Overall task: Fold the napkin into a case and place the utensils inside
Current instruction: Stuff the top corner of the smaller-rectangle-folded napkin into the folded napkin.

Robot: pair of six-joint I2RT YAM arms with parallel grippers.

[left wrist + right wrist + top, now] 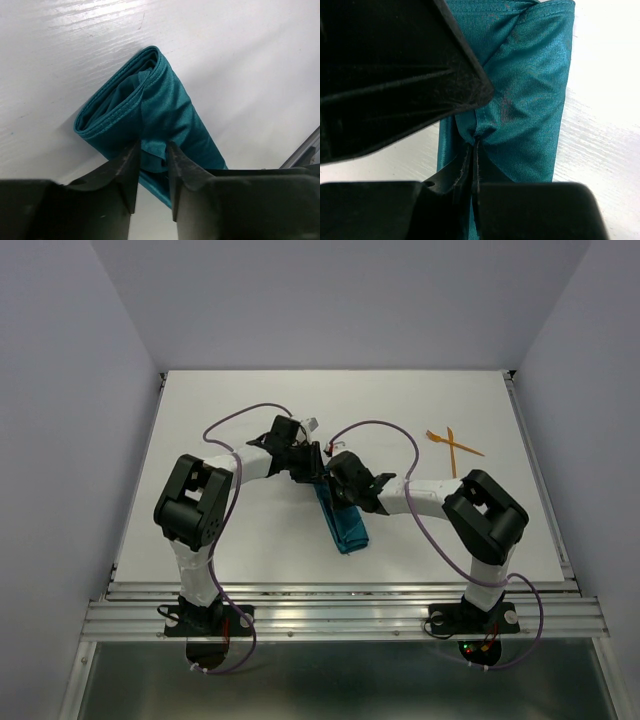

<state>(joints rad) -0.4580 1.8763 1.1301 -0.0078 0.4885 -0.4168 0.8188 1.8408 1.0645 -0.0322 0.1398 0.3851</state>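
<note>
The teal napkin [348, 528] lies on the white table as a narrow folded strip, a case shape, running toward the near edge. In the left wrist view its layered end [170, 110] gapes at the upper left. My left gripper [152, 150] is open, its tips standing a little apart astride a fold of the cloth. My right gripper [474, 145] is shut, pinching a pucker of the napkin [530, 90]. From above, both grippers [312, 472] [335, 485] meet over the strip's far end. The two orange utensils [455, 445] lie crossed at the back right, apart from both grippers.
The left gripper's black body [395, 75] fills the upper left of the right wrist view, close to my right fingers. Purple cables [380, 430] arc over both arms. An aluminium rail [340, 605] runs along the table's near edge.
</note>
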